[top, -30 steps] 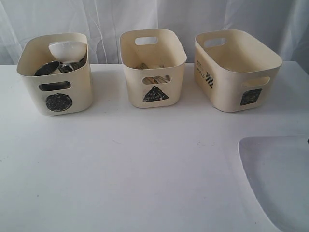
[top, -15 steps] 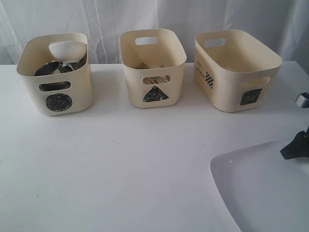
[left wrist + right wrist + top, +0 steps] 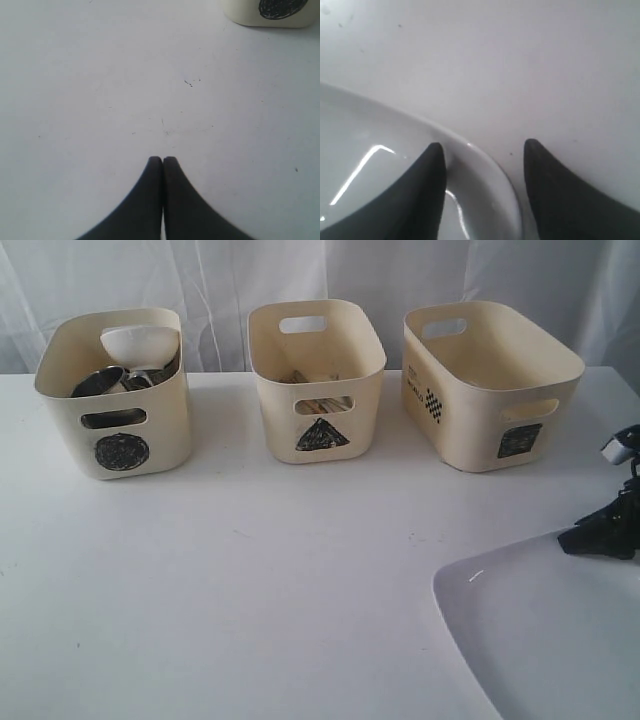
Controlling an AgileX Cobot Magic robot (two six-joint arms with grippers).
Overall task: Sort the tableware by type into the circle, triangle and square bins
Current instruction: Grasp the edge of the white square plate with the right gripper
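Right end effector (image 3: 481, 145), spread, straddles the plate (image 3: 365, 145) rim; left end effector (image 3: 162, 159), pressed together, hangs over the surface (image 3: 100, 75).

The large white plate (image 3: 540, 640) now reaches further left across the near right of the table (image 3: 250, 600) than it did a second ago, and its left edge lies clearly closer to the middle. Over the last half second it barely shifts. The right gripper (image 3: 575, 538), out of view a second ago, now shows at the right edge over the plate's far rim, a little further left than half a second ago.
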